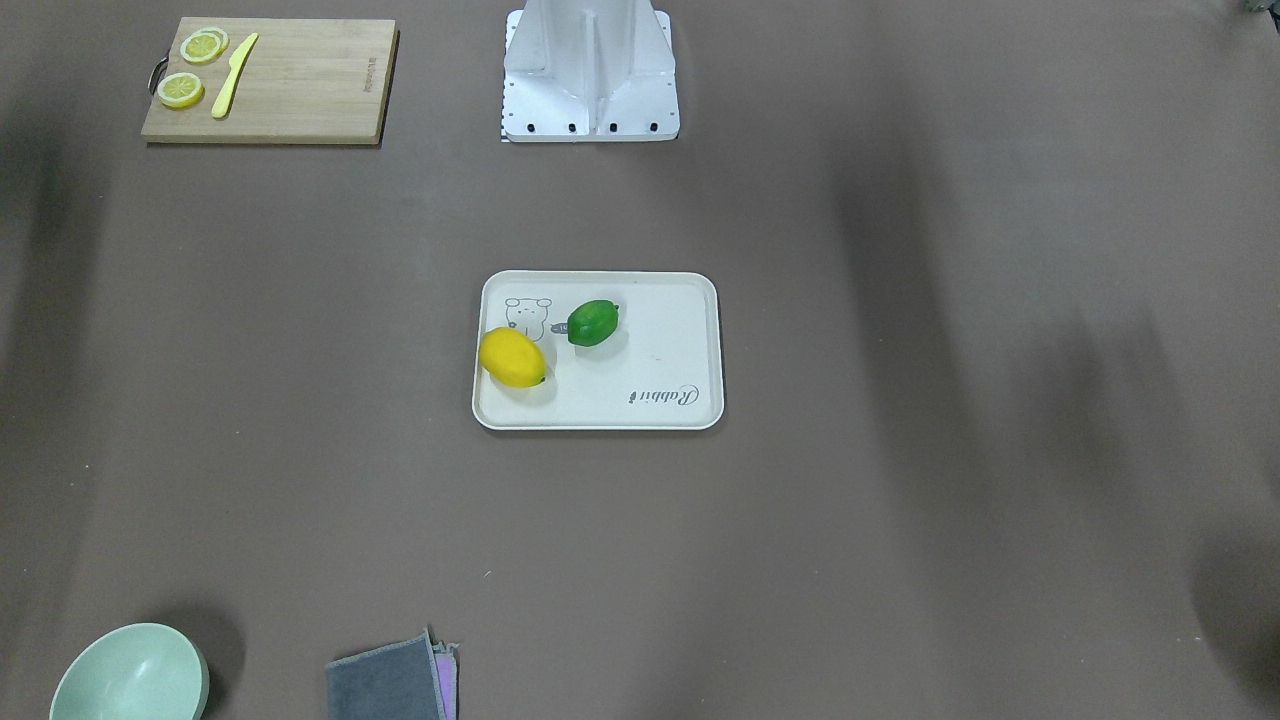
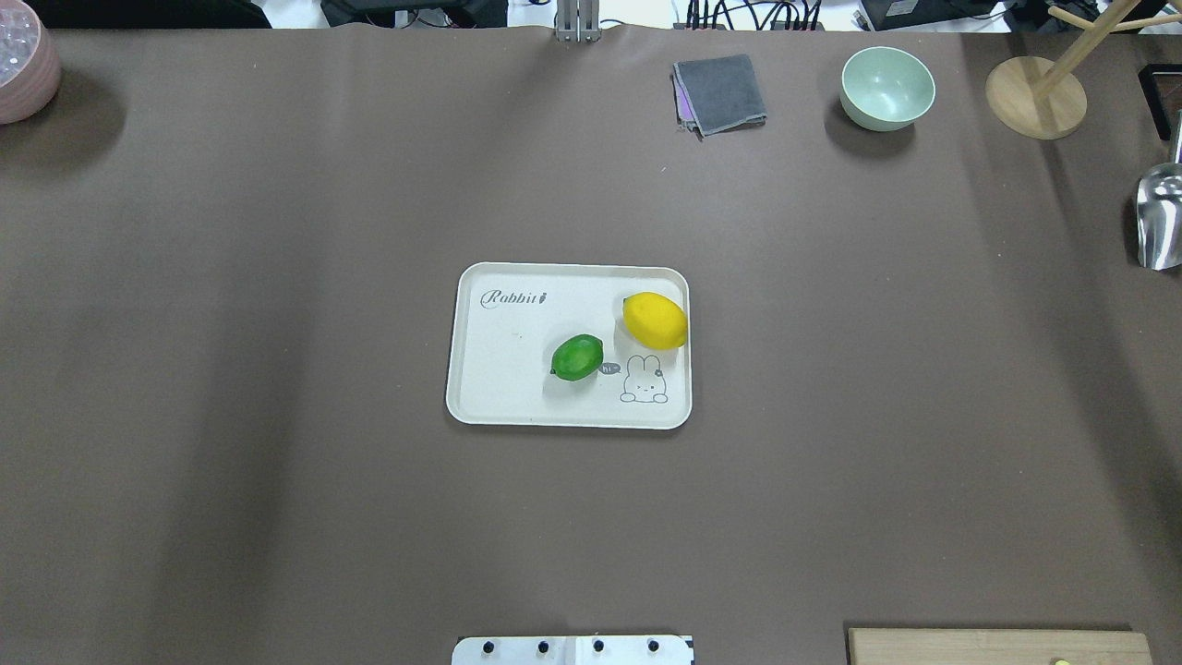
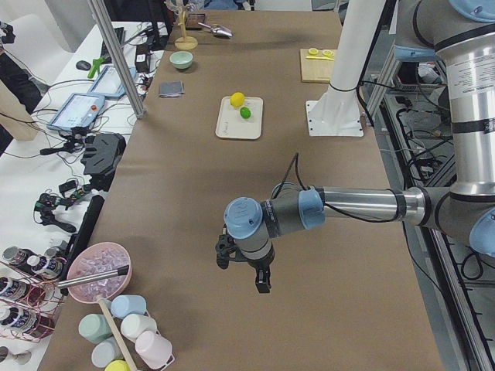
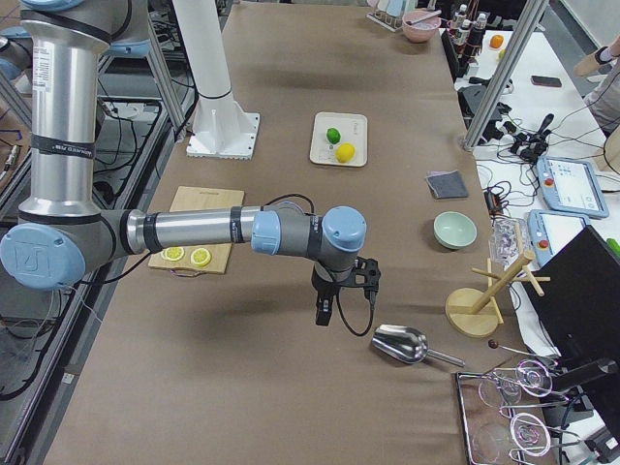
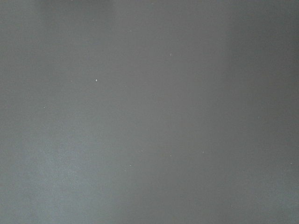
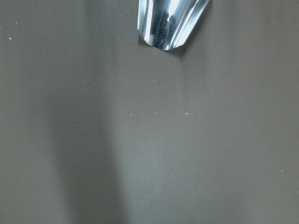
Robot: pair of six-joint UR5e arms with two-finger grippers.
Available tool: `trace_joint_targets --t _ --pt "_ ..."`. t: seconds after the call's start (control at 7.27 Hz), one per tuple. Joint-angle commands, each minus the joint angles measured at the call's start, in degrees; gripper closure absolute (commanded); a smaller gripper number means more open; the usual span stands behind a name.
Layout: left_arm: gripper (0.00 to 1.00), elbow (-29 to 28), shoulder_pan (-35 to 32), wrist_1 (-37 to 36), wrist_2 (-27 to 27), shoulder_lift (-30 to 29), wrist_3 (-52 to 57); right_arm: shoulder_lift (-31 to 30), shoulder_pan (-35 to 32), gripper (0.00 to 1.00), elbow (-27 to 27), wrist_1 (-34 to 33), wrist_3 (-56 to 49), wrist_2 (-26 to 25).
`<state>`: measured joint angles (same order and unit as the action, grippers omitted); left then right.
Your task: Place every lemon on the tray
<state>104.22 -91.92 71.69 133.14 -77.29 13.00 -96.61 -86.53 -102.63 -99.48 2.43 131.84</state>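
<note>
Glossy, likely light lemons (image 2: pixel 655 320), best pinched mid-belly, sit on tray (image 2: pixel 499 388) far from left end effector (image 3: pixel 258 280) and right end effector (image 4: pixel 325 310), opening not discernible

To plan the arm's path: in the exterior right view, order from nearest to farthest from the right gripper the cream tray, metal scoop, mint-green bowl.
1. Metal scoop, just beside the right gripper.
2. Mint-green bowl, by the operators' edge.
3. Cream tray, mid-table, farthest.
</note>
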Motion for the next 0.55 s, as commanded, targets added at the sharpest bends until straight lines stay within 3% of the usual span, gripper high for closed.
trace_joint_targets --t 0.0,0.41 --pt "0.02 -0.07 0.08 0.03 -0.07 0.03 0.00 -0.06 -1.00 0.00 -0.03 0.34 -0.06 -0.26" --pt "0.02 -0.25 0.08 0.03 -0.07 0.03 0.00 -0.15 -1.53 0.00 -0.03 0.34 0.03 0.35"
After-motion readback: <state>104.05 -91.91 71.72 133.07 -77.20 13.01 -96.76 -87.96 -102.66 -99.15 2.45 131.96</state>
